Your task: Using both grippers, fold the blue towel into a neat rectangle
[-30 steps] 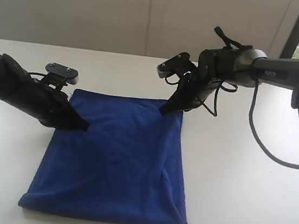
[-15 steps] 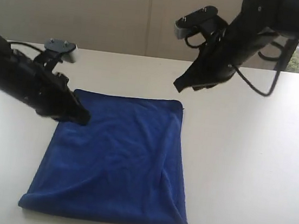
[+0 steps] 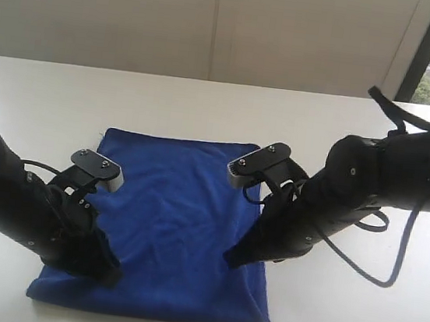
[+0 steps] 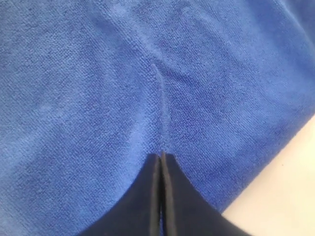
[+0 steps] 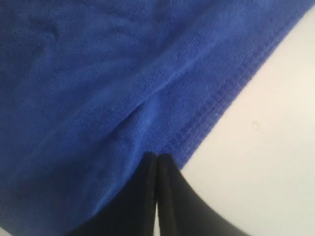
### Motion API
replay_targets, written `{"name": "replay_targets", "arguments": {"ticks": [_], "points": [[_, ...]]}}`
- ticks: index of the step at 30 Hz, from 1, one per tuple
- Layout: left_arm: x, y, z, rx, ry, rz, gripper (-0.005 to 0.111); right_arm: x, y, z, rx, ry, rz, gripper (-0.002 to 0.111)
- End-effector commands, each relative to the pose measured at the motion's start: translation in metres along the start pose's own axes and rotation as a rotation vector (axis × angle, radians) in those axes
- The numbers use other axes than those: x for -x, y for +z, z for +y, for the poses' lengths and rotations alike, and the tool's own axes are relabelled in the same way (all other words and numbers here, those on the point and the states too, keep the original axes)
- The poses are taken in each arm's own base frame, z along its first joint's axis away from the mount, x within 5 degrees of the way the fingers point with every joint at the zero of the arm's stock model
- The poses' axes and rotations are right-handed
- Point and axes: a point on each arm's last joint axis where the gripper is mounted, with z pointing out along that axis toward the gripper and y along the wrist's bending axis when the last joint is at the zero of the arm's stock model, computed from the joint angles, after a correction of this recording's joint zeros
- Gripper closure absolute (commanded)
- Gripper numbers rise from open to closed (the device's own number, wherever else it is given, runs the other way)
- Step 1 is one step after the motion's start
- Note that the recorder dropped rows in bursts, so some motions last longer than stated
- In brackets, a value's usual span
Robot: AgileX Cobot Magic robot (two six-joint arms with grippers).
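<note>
1. Exterior view: the blue towel [image 3: 183,196] lies flat on the white tabletop [image 3: 352,319] as a rough rectangle, and its far edge is straight. The left claw [image 3: 109,272] is low over the near left corner of the towel, with its two fingers together. The right claw [image 3: 232,259] points down at the right edge of the towel, toward the near end, and its fingers are also together.
2. Left wrist view: the two black fingers are pressed one against the other, and their tips meet the cloth. A thin crease [image 4: 161,113] runs in the towel away from the tips. A strip of tabletop shows beside the towel's edge.
3. Right wrist view: the fingers are closed together here too. The tips are a little above the towel just inside its stitched hem [image 5: 216,105], and bare tabletop lies just beyond the hem.
</note>
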Motion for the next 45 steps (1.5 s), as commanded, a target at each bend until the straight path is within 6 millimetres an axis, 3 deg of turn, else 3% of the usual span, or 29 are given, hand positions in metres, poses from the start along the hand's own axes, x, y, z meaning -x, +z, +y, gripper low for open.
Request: {"name": "replay_targets", "arguments": {"ticks": [1,14,26,38,45], "points": [[-0.002,-0.002,-0.004,-0.015,-0.016,-0.002,0.107,0.004,-0.001,0.010,0.009,-0.004,-0.050,0.108],[-0.004,-0.001,-0.004,-0.016,-0.018,0.004,0.107,0.000,0.027,0.012,0.005,-0.017,-0.014,0.108],[-0.037,0.011,0.005,0.056,-0.042,0.084,0.107,-0.009,0.037,0.008,-0.019,-0.115,0.067,0.108],[-0.037,0.011,0.006,0.069,-0.037,0.081,0.107,-0.015,0.035,-0.009,-0.102,-0.121,0.128,0.108],[-0.037,0.011,0.007,0.074,-0.036,0.078,0.107,0.001,-0.009,-0.005,-0.119,-0.092,-0.011,0.108]]}}
